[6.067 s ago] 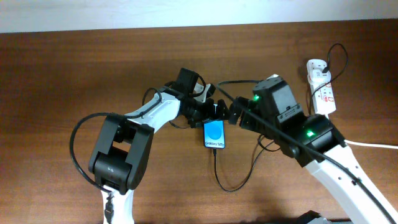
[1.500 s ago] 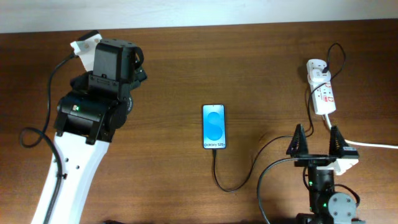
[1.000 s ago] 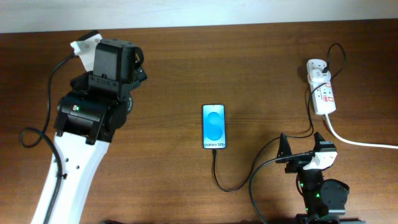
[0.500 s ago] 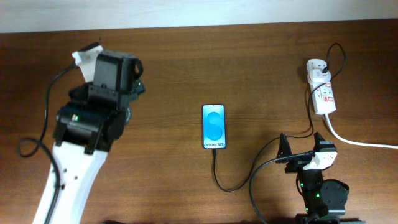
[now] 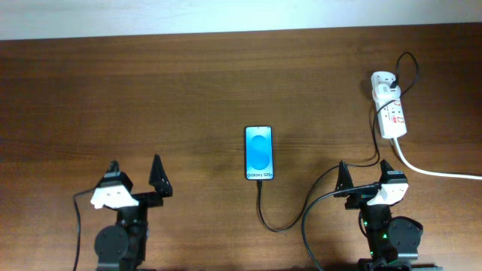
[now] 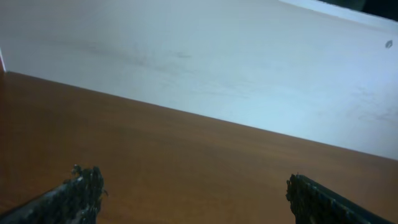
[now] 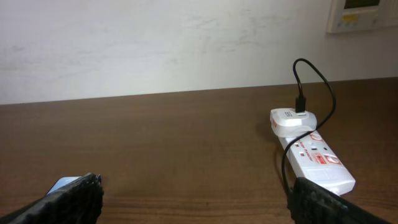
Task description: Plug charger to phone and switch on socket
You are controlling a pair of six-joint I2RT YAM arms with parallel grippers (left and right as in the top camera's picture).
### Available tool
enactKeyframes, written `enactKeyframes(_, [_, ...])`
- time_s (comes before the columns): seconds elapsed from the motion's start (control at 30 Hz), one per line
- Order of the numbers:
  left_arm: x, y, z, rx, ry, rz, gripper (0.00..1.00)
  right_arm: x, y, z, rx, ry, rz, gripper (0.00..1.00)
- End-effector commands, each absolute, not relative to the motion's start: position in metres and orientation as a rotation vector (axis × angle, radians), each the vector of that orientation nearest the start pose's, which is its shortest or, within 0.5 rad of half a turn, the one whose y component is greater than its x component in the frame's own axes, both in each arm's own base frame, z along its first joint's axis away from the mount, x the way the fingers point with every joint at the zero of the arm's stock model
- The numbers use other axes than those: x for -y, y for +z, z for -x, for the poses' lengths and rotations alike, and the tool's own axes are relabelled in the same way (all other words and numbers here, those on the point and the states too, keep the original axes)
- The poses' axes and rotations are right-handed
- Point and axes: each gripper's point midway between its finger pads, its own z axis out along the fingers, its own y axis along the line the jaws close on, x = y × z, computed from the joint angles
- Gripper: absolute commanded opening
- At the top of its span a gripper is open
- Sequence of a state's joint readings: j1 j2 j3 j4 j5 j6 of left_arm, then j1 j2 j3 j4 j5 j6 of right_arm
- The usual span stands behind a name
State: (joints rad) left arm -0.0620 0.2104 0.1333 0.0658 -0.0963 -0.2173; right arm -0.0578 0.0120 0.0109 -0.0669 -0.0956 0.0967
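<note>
The phone (image 5: 258,153) lies flat at the table's middle, its blue screen lit. The thin black charger cable (image 5: 275,227) runs from the phone's near edge, where its tip meets the phone, loops toward me, then goes right and up to a white adapter (image 5: 382,81) on the socket (image 5: 391,113) at the far right. My left gripper (image 5: 135,172) is open and empty at the near left. My right gripper (image 5: 364,173) is open and empty at the near right, beside the cable. The right wrist view shows the socket (image 7: 314,158), the cable (image 7: 311,81) and a corner of the phone (image 7: 62,183).
The socket's thick white lead (image 5: 437,172) runs off the right edge. The left wrist view shows only bare brown table (image 6: 186,155) and a white wall (image 6: 217,56) between its fingers (image 6: 81,193). A wall panel (image 7: 364,14) sits at the upper right.
My left arm has pulled back from high over the far left of the table to the near left edge. The right arm, phone and cable have not moved in the last second.
</note>
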Motion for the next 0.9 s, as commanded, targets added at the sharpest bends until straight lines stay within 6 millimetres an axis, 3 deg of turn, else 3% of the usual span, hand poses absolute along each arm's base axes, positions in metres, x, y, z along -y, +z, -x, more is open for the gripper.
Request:
enactKeyframes(0.0, [0.005,0.196,-0.251,-1.547,-0.069,0.061,0.99,-0.003,0.157,-0.246,-1.642,0.106,-0.044,0.99])
enactKeyframes(0.23, [0.001,0.156,-0.246,-1.65,0.018,-0.043,0.99,-0.003,0.157,-0.246,-1.642,0.106,-0.044,0.98])
enactKeyframes(0.87, [0.008,0.157,-0.246,-1.646,0.025,-0.097,0.99,-0.003,0.158,-0.246,-1.642,0.106,-0.044,0.98])
